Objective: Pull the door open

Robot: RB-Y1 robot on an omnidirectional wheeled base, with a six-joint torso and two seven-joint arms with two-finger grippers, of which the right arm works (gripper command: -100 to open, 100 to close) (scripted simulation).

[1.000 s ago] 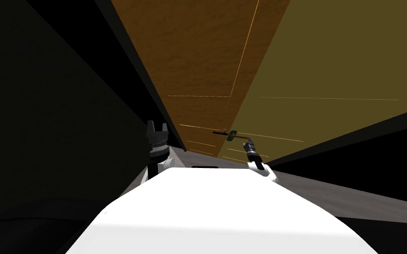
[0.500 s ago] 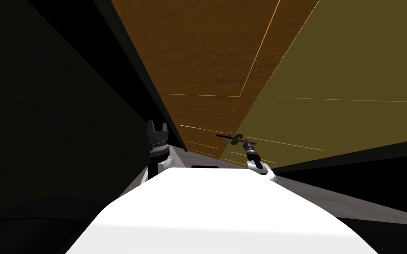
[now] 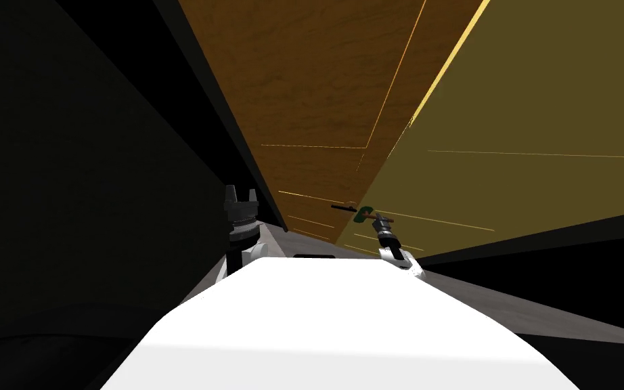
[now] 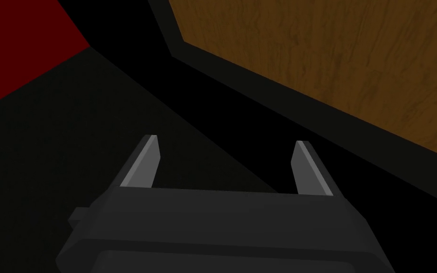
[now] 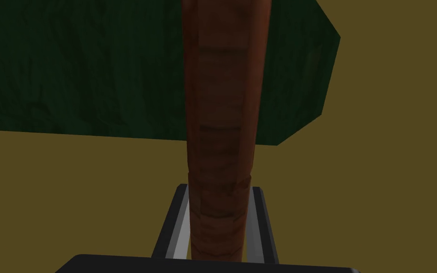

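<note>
Since the stiff lever [image 5: 222,118] is pinched by the right gripper [image 5: 220,199] (left gripper [image 4: 224,161] wide), a heavy door [image 3: 541,101] is expected — best pulled slowly.

Your left gripper [image 4: 226,142]: dark box, two light grey blade fingers [image 4: 141,163], ribbed dark wrist [image 3: 241,223], white forearm [image 3: 256,250]. Your right gripper [image 5: 220,189]: same build, grey-banded black wrist [image 3: 386,235], white forearm [image 3: 404,259].
</note>
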